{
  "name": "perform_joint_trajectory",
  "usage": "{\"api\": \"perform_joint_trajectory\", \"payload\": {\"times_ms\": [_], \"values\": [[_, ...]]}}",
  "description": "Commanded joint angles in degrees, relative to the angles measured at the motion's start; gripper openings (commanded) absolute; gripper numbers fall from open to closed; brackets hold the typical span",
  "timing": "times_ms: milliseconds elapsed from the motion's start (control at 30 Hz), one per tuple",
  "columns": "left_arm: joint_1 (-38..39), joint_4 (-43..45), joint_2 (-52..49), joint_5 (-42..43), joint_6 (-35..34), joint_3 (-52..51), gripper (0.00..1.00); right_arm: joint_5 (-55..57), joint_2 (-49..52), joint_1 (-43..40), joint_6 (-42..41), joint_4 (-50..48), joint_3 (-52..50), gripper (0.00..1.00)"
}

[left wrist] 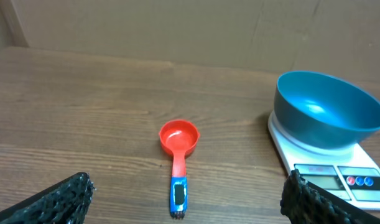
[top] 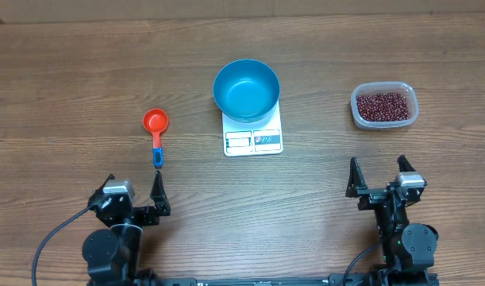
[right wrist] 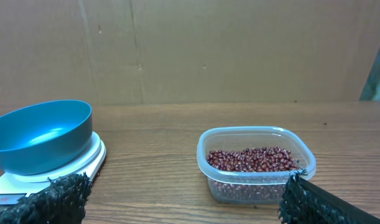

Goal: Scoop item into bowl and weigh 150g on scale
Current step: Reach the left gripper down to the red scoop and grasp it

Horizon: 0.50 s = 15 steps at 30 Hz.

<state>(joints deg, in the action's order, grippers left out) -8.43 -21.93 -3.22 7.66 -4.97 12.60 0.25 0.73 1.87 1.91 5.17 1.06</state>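
With left tool (top: 133, 184) and right tool (top: 378, 171) both apart and empty, beans (top: 382, 106) in the clear tub (top: 357, 111) at 2 o'clock could be spilled short of the blue bowl (top: 246, 87) on the scale (top: 254, 141) if the red measuring scoop (top: 155, 123) is gripped askew.

One each: bowl (top: 246, 91), scale (top: 253, 141), scoop (top: 155, 124), tub (top: 355, 111)

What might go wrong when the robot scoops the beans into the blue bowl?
The red scoop lies far left, the beans far right in a clear tub, so a full scoop travels over the table and beans might spill. The bowl just sits on the small scale; a bump could shift it or upset the reading.
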Motion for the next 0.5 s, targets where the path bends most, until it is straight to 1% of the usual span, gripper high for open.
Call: {"api": "perform_joint_trajectory", "payload": {"times_ms": [0,200,467], "values": [[-0.7,-0.7,-4.8,-0.6,0.7,4.7,1.0,0.1,-0.6,-0.3,0.1,-0.3,-0.6,1.0],[-0.7,-3.3,-19.6,-0.6,2.9,13.6,1.0,0.1,-0.6,-0.3,0.0,-0.3,-0.6,1.0],[-0.7,-9.8,-42.8,-0.6,6.1,29.6,1.0,0.1,-0.6,-0.3,0.0,-0.3,-0.6,1.0]]}}
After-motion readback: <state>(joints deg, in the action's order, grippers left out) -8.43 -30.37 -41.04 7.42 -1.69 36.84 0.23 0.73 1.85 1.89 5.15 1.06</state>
